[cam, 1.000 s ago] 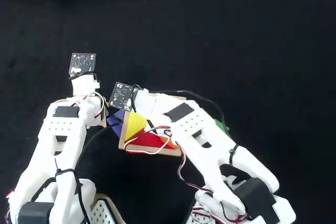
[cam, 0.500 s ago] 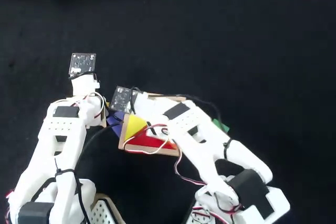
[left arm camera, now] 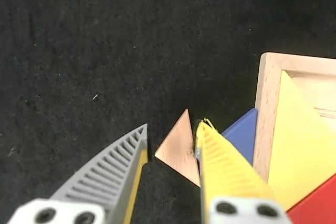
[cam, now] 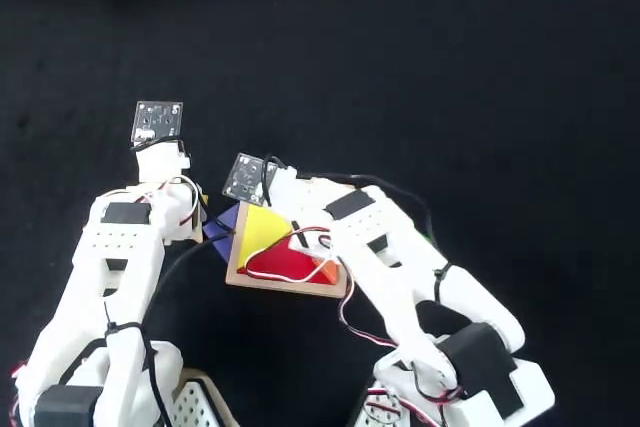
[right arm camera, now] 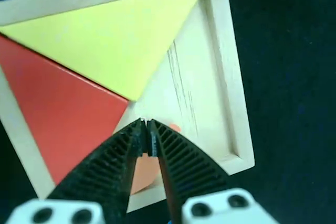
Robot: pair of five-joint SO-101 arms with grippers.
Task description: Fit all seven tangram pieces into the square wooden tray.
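lately, the right arm is shifted against 1 second ago: its wrist is drawn a little farther along the tray, and more of the tray's contents are uncovered in the high view. the yellow triangle and the red triangle are shown seated side by side, and an orange piece is now exposed beside the red one. the left arm is held where it was. from this, 3 of the 7 pieces are judged to be inside the tray. the orange piece is probably being nudged into place rather than carried, so the task is judged well short of done.

the right pincer is closed, its fingertips pressed together with nothing seen between them. it is angled down over the orange piece at the edge of the bare tray floor. the left pincer is spread open, low over the black surface, with a pale triangle lying between its fingers and touching 1 of them. a blue piece is lying outside the tray, against its outer wall, just beside that pale triangle.
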